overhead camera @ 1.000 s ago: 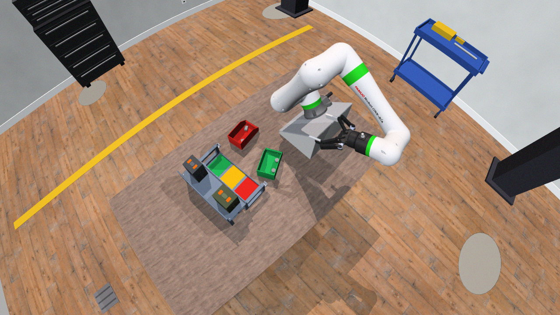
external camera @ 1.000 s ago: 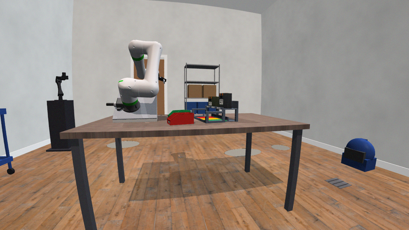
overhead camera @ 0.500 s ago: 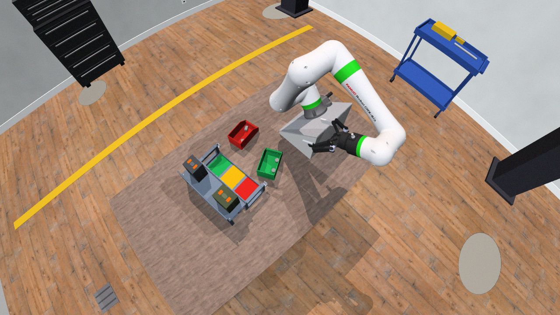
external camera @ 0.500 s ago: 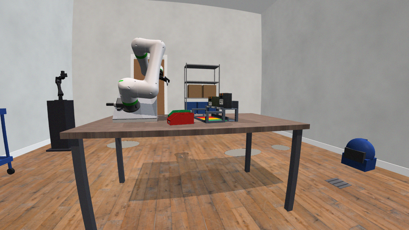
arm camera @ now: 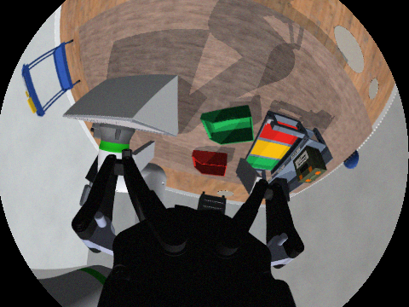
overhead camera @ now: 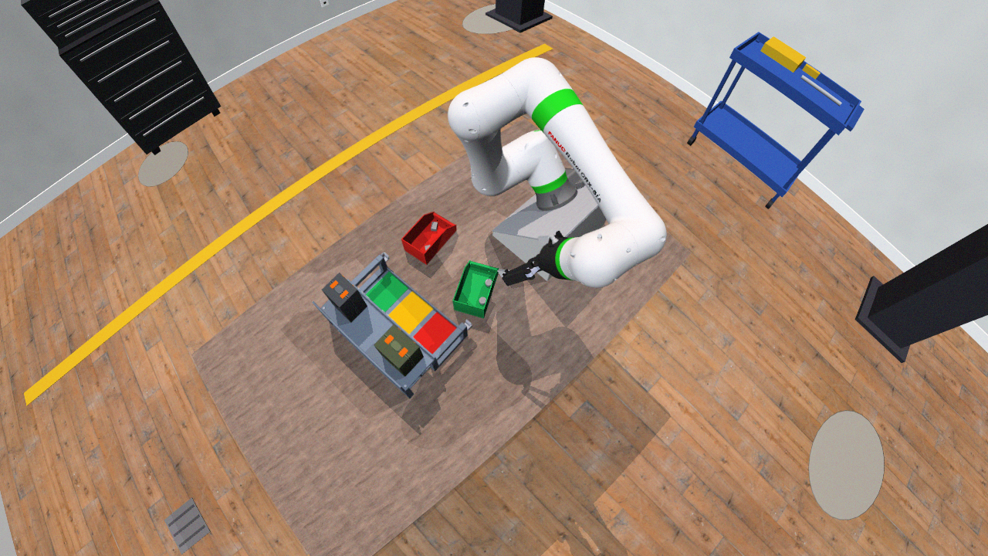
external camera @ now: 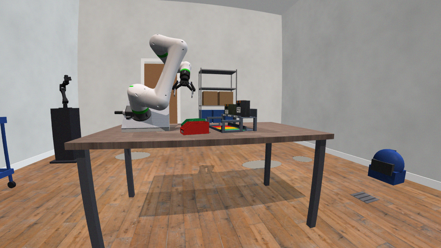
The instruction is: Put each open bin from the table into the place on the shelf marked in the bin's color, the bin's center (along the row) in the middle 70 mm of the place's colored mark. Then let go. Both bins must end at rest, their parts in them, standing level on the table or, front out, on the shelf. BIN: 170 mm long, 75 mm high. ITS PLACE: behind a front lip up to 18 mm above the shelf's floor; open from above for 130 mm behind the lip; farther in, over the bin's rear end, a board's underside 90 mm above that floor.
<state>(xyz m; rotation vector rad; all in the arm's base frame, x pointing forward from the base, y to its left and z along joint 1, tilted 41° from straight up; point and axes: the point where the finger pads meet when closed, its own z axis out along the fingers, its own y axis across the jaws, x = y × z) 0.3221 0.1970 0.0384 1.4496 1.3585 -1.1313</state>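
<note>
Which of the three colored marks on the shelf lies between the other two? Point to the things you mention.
The yellow mark (overhead camera: 411,312) (arm camera: 271,149): it alone has a mark on either side, green and red.

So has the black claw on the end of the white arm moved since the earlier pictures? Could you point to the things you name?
Yes. In the top view, the black claw (overhead camera: 528,257) (external camera: 183,92) (arm camera: 193,166) has swung off the grey wedge-shaped base (overhead camera: 514,228) (arm camera: 155,104) toward the green open bin (overhead camera: 475,289) (arm camera: 230,124).
</note>
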